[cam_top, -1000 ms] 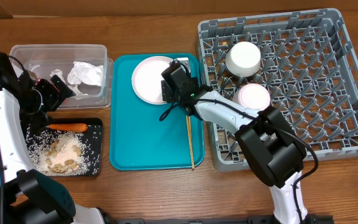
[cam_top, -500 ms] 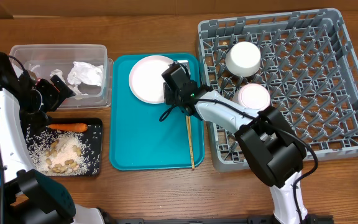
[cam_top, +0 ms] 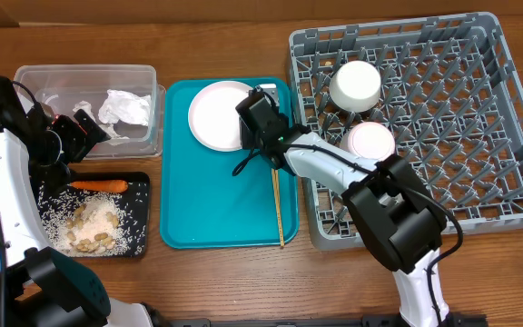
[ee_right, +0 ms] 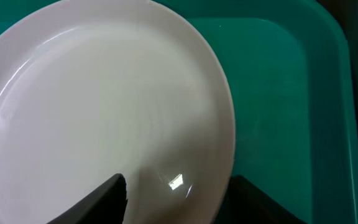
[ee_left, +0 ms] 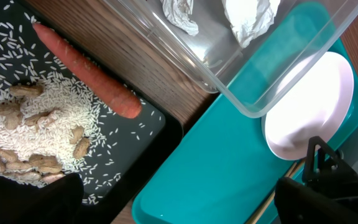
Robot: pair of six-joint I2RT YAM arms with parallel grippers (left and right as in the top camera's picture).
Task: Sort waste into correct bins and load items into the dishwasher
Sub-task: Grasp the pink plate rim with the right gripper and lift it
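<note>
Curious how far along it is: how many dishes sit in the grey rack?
2. One white bowl toward the rack's far left, a pinkish bowl just nearer the robot. Something smaller could be hidden.

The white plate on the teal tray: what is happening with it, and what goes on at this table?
The right gripper is at the plate on the teal tray, its jaws straddling the rim; whether they already pinch it is unclear. The left gripper hangs open and empty beside the clear tub, which holds tissue. The carrot and rice lie in the black tray. Two bowls sit in the dish rack; chopsticks lie on the teal tray.
</note>
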